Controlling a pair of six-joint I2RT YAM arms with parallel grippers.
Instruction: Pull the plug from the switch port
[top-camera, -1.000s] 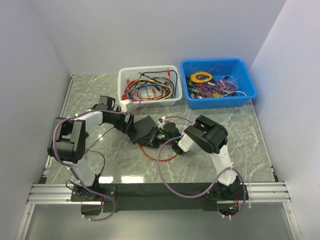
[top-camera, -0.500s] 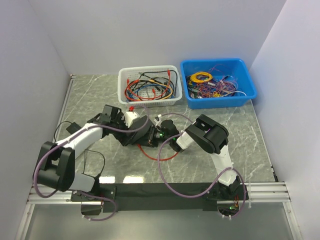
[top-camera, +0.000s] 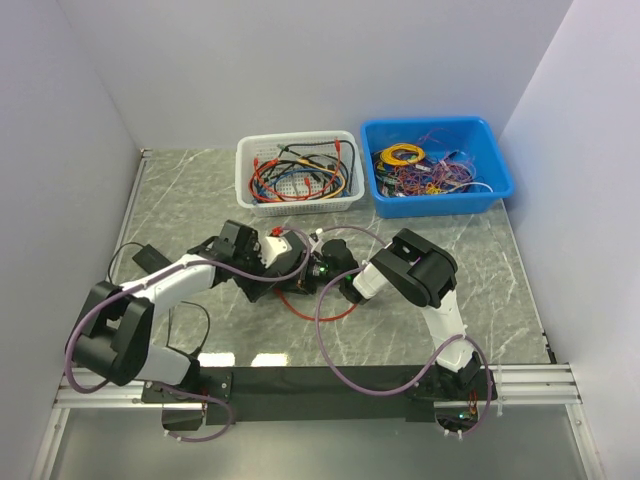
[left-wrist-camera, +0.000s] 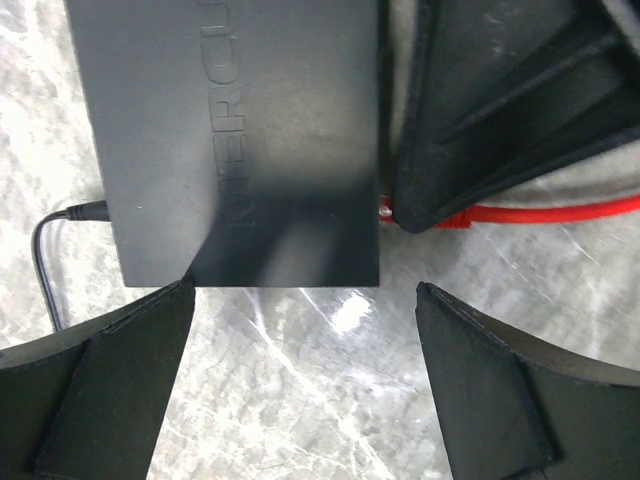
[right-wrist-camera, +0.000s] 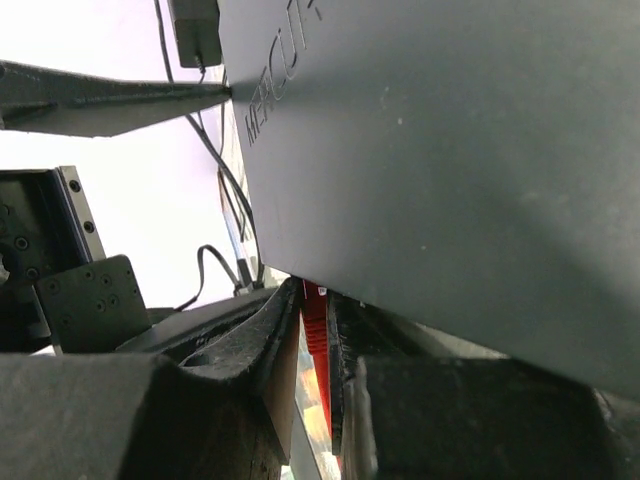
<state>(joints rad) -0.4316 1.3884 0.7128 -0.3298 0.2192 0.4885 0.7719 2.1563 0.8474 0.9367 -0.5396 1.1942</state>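
The switch (left-wrist-camera: 240, 140), a flat matte-black box, lies on the marble table; in the top view (top-camera: 290, 260) the two grippers mostly cover it. A red plug (right-wrist-camera: 316, 320) sits in a port on its long edge, and its red cable (left-wrist-camera: 540, 210) trails away. My right gripper (right-wrist-camera: 316, 350) is shut on the plug right at the port; it also shows in the top view (top-camera: 308, 270). My left gripper (left-wrist-camera: 305, 380) is open, its fingers (left-wrist-camera: 100, 400) spread either side of the switch's near short end and holding nothing. In the top view it (top-camera: 265, 280) is just left of the switch.
A thin black power lead (left-wrist-camera: 45, 250) enters the switch's other long edge. A white mesh basket (top-camera: 297, 175) of cables and a blue bin (top-camera: 435, 165) of wires stand at the back. The red cable loops on the table (top-camera: 320, 310) in front of the grippers.
My left arm has swung in from the left, bringing its open gripper over the switch's end. My right gripper has stayed shut on the plug.
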